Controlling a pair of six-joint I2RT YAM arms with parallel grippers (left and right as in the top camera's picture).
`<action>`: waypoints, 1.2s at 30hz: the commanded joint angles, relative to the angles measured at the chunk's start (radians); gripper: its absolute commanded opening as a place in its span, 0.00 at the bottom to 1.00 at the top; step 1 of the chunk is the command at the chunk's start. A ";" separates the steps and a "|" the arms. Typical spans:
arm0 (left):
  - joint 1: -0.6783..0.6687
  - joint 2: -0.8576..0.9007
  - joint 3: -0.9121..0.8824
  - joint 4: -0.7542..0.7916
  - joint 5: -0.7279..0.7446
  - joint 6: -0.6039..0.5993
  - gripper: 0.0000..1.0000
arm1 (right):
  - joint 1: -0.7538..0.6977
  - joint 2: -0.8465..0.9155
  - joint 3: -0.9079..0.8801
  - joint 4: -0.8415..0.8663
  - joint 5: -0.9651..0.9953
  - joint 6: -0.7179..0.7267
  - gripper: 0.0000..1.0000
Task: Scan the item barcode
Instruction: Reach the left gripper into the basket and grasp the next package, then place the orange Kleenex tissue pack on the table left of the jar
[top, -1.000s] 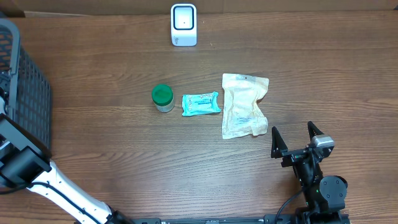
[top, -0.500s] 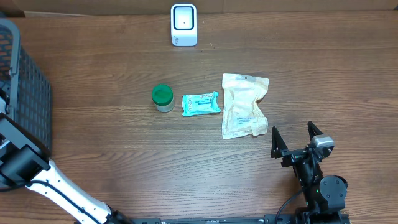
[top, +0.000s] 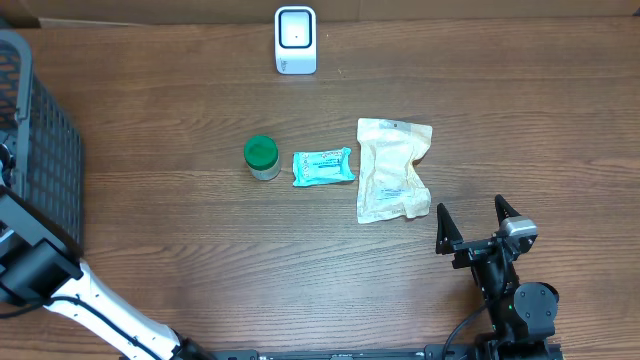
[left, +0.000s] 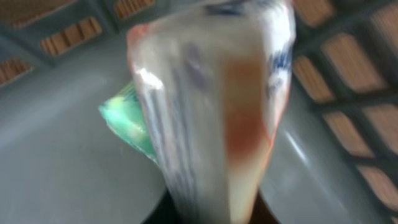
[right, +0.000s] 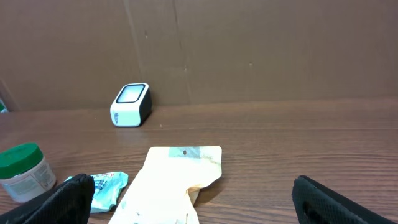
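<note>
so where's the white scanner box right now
In the overhead view the white box-shaped barcode scanner stands midway along the far edge of the brown wooden table, beyond the green-lidded jar and teal packet.

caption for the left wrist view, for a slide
Clear plastic pouch close to the lens inside the grey basket, a green packet behind it.

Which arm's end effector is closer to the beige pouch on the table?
Right. The right end effector sits open just below and to the right of the beige pouch. The left arm is far off to the left, beside the basket.
</note>
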 joint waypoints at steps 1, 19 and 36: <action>-0.002 -0.175 -0.002 -0.056 0.071 0.005 0.04 | -0.007 -0.008 -0.010 0.004 0.002 0.004 1.00; -0.039 -0.627 -0.002 -0.393 0.298 0.072 0.04 | -0.007 -0.008 -0.010 0.004 0.002 0.004 1.00; -0.695 -0.547 -0.101 -0.653 0.147 0.232 0.04 | -0.007 -0.008 -0.010 0.004 0.002 0.004 1.00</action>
